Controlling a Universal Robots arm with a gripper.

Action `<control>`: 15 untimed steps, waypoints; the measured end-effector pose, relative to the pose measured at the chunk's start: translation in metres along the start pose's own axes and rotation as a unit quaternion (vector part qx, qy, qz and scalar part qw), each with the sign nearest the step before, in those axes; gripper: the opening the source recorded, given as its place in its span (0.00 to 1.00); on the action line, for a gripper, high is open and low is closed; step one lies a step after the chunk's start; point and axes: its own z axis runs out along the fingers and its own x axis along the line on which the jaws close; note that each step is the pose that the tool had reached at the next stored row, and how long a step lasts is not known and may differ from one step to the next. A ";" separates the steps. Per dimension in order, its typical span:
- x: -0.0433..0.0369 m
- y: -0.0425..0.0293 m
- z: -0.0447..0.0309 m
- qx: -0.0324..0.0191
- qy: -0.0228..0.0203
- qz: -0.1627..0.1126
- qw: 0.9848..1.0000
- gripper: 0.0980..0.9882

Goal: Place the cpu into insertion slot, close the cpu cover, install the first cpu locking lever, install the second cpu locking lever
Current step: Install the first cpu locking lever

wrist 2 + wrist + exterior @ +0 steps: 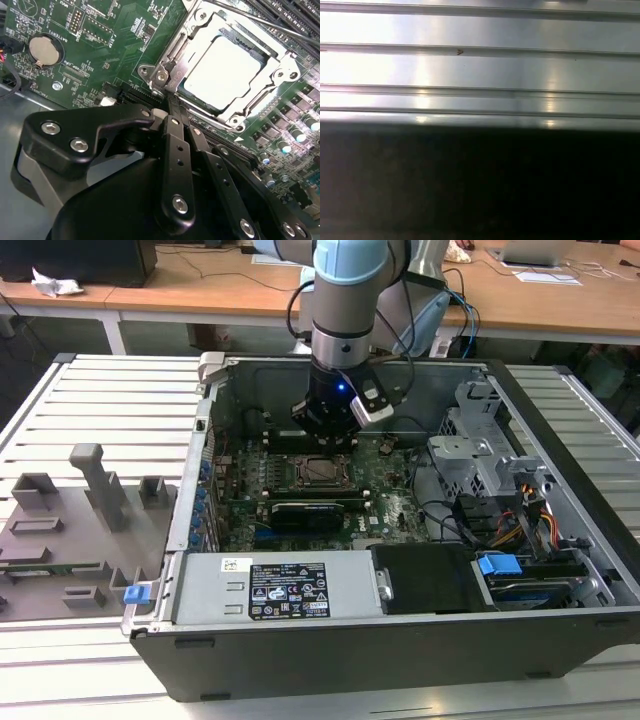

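The cpu (222, 70) lies flat in the insertion slot (322, 470) on the green motherboard, its silvery top showing through the window of the cpu cover (280, 67). The cover lies down flat over it. A thin lever rod (265, 24) runs along the far side of the socket. My gripper (176, 111) is shut, its black fingers pressed together, with the tips at the near corner of the socket frame; I see nothing held between them. In the exterior view the gripper (322, 432) hangs just behind the socket inside the case.
The open computer case holds a power supply (275, 590) at the front, a metal drive cage (480, 455) and loose cables (530, 520) on the exterior view's right. A grey fixture tray (70, 530) lies outside on the left. A coin battery (44, 50) sits near the socket.
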 end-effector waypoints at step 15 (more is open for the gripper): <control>-0.0003 -0.0044 -0.0122 0.000 0.000 0.000 1.000 0.01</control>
